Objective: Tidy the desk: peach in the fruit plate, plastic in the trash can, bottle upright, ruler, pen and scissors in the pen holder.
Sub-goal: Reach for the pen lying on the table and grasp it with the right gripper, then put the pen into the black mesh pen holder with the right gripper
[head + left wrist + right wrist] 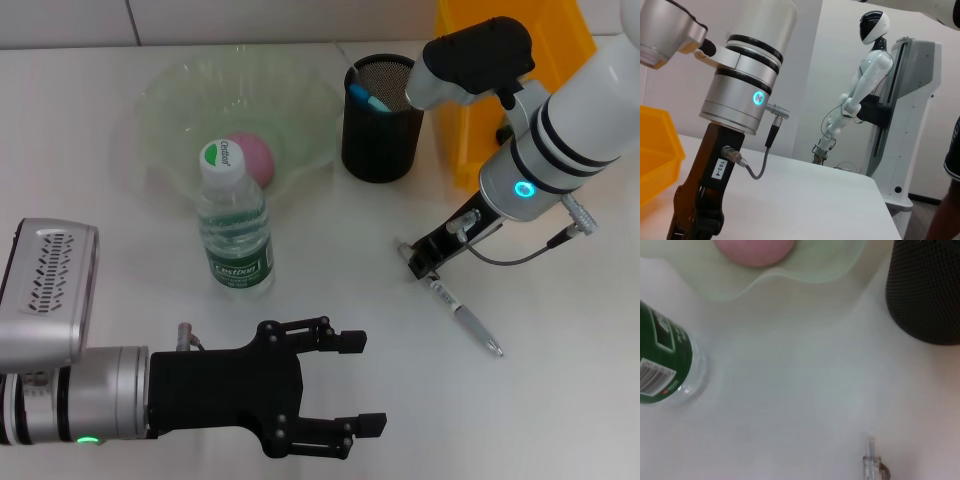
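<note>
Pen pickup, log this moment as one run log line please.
right gripper: at pen end on table | left gripper: open, idle near front | bottle: upright | peach: in plate

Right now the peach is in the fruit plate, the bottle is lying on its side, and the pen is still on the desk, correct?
Not quite: the head view shows the bottle standing upright. The peach is in the fruit plate, and the pen lies on the desk.
</note>
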